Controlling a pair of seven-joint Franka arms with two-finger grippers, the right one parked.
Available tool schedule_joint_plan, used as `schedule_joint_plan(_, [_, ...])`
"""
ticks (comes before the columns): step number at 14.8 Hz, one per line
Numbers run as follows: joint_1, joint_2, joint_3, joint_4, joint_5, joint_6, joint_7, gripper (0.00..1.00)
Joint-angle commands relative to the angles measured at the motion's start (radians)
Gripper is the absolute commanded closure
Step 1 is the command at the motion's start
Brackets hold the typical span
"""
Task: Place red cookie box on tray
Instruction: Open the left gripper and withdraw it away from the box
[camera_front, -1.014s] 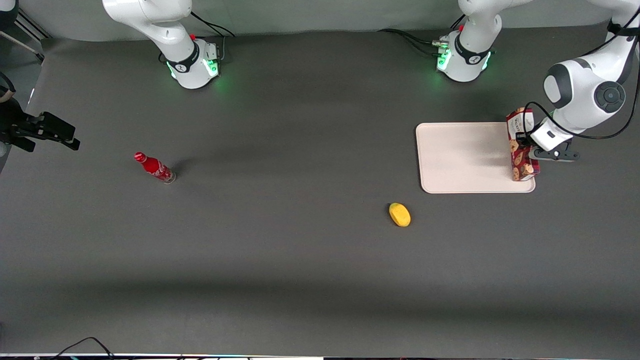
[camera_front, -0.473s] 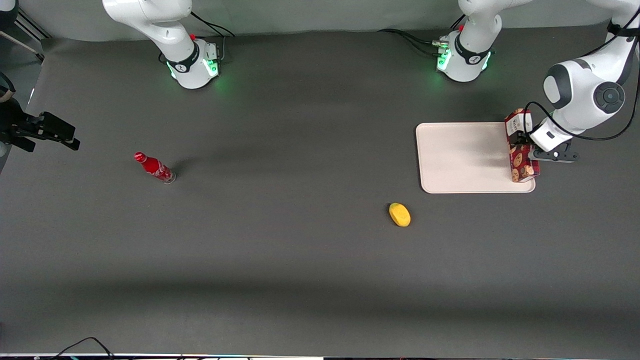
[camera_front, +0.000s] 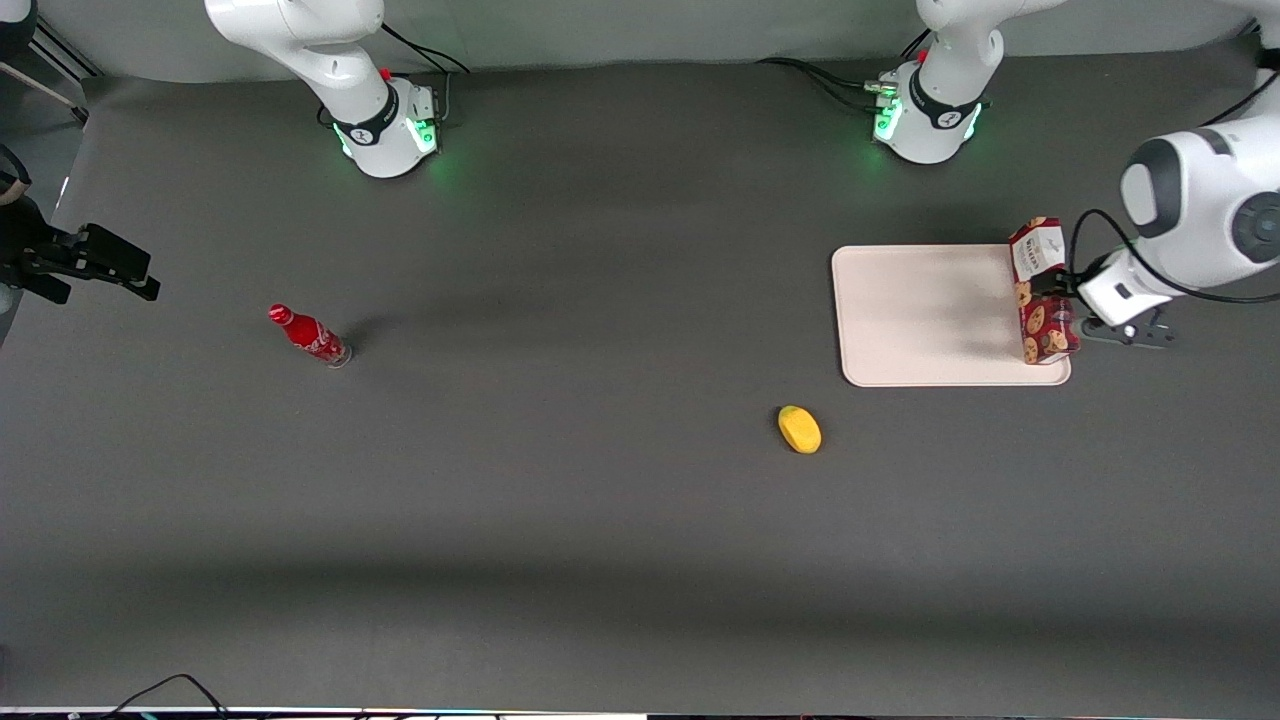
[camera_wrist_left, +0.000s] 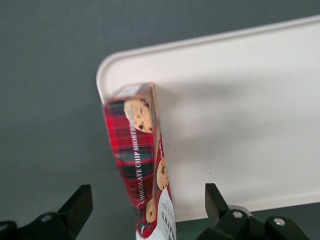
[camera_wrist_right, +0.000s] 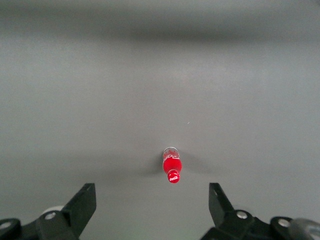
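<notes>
The red cookie box (camera_wrist_left: 142, 160) stood on the tray's (camera_front: 920, 320) edge; the hand (camera_wrist_left: 145, 210) hung beside it, fingers spread wide

Front camera high, looking down on whole dark table, left wrist camera close over cream-white rectangular plastic tray (camera_front: 930, 315) (camera_wrist_left: 240, 125), shared by both views

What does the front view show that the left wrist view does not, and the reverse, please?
Only the front view shows the red soda bottle toward the parked arm's end of the table, the yellow object nearer the camera than the tray, and both arm bases. Only the left wrist view shows the gripper open, its fingers apart from the box on either side. Both show the red cookie box resting along one edge of the tray.
</notes>
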Motion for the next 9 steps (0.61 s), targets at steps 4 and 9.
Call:
schedule_joint_plan(4, [-0.029,0.021,-0.055,0.415,-0.011,-0.427,-0.008,0.00])
schedule_joint_plan(9, [-0.121,0.011,-0.049,0.676,-0.110,-0.588,-0.114,0.00])
